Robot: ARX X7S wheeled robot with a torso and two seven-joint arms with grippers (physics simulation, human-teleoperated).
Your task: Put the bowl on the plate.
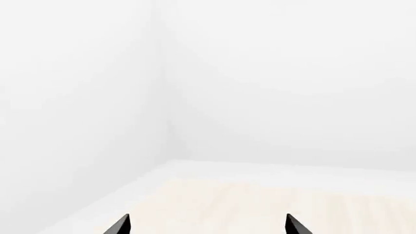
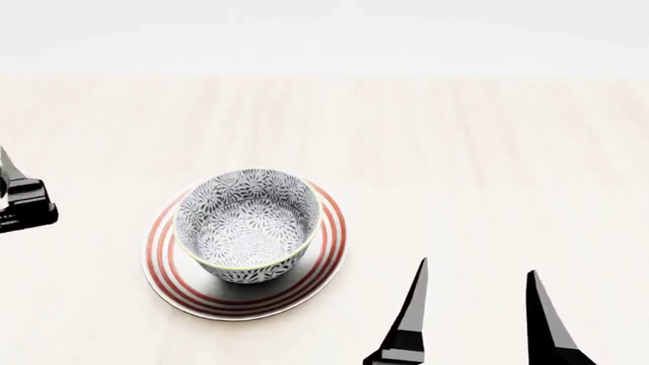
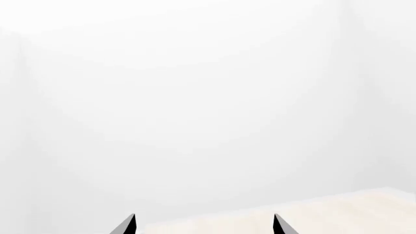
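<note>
In the head view the grey-blue floral bowl [image 2: 248, 224] sits upright on the white plate [image 2: 324, 255] with red rings, slightly toward the plate's far side. My right gripper [image 2: 476, 270] stands open to the right of the plate, its two black fingers apart with nothing between them, clear of the bowl. Only a black part of my left arm [image 2: 23, 201] shows at the left edge, apart from the plate. In the left wrist view the left gripper [image 1: 208, 219] is open over bare table. The right gripper [image 3: 203, 218] is likewise open and empty in its own wrist view.
The pale wooden table [image 2: 457, 144] stretches all around the plate, with its far edge against a white wall [image 2: 324, 30]. The left wrist view shows a table corner [image 1: 170, 163] and white walls beyond.
</note>
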